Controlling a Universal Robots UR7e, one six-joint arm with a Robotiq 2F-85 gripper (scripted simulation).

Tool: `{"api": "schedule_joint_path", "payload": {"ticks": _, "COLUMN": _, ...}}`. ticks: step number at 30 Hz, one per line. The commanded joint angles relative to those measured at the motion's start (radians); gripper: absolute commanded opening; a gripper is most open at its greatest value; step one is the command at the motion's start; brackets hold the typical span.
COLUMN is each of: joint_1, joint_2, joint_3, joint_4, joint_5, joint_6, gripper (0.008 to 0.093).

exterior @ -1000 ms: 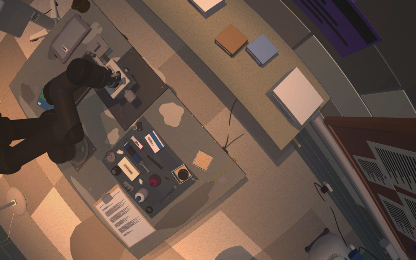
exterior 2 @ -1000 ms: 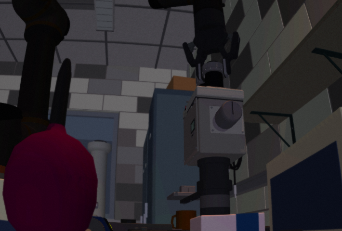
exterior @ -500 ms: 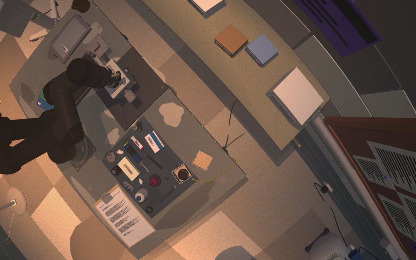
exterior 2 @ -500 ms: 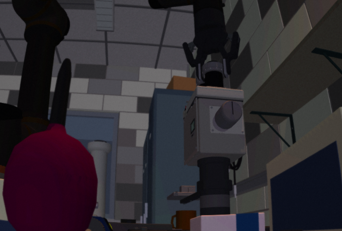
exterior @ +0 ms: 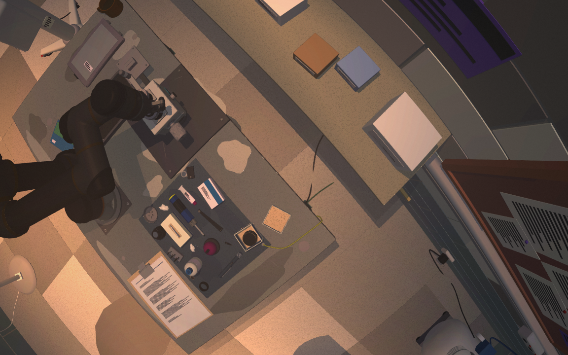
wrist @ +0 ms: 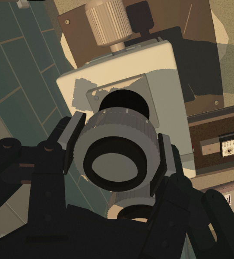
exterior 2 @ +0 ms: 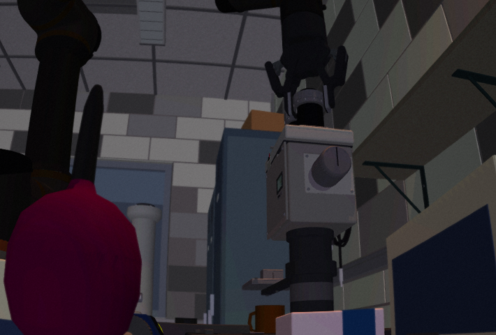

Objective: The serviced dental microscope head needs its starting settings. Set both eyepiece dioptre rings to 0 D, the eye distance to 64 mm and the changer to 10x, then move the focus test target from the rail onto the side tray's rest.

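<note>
The second eyepiece dioptre ring [wrist: 132, 207] is mostly hidden behind my gripper's body, only its upper rim showing. The nearer grey ribbed dioptre ring [wrist: 116, 154] [exterior 2: 307, 98] sits clamped in my gripper [wrist: 116, 154] [exterior 2: 306, 100] on top of the pale microscope head [wrist: 137, 79] [exterior 2: 312, 181] [exterior: 165, 112]. A round changer knob [exterior 2: 331, 168] with a dark pointer line sits on the head's side, and a ribbed knob [wrist: 108, 21] sticks out of its far face. The small focus test target [wrist: 228, 149] with a star pattern stands on the rail [wrist: 219, 145] to the right.
A dark side tray [exterior: 202, 225] of small tools lies on the table beside the microscope's brown base plate [exterior: 180, 119]. A clipboard [exterior: 169, 293] lies at the table's near end. A dark red bulb [exterior 2: 72, 260] fills the low foreground.
</note>
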Motion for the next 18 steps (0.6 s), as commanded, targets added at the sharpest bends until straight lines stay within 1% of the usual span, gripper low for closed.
{"api": "schedule_joint_path", "payload": {"ticks": 1, "joint_1": 0.0, "joint_2": -0.001, "joint_3": -0.001, "joint_4": -0.001, "joint_5": 0.0, "joint_6": 0.0, "gripper": 0.056}}
{"api": "schedule_joint_path", "payload": {"ticks": 6, "joint_1": 0.0, "joint_2": -0.001, "joint_3": -0.001, "joint_4": -0.001, "joint_5": 0.0, "joint_6": 0.0, "gripper": 0.066}}
{"api": "schedule_joint_path", "payload": {"ticks": 18, "joint_1": 0.0, "joint_2": -0.001, "joint_3": -0.001, "joint_4": 0.0, "joint_5": 0.0, "joint_6": 0.0, "gripper": 0.066}}
